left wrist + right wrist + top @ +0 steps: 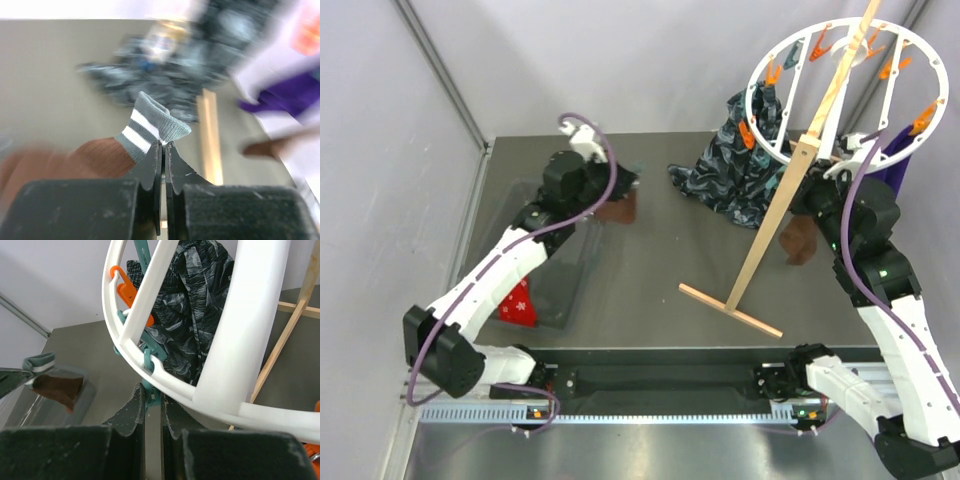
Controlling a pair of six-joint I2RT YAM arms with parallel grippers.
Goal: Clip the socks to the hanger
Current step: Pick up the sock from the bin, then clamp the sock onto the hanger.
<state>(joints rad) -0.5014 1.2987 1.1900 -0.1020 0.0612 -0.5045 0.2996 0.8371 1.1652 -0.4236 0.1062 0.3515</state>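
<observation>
Left wrist: carry gently to avoid slip-out, with left gripper (163,145) clamped only on cuff tip of brown sock (100,157) at 12 o'clock.

The dark cloth (165,65) and the purple sock (285,95) were blurry in the left wrist view, and the brown sock (100,155) smeared off at the left edge. From above, the left arm (510,265) covered part of the red sock (520,303).

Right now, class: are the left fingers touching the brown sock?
Touching. Left wrist view: the left fingers pinch the grey striped cuff of the brown sock.
</observation>
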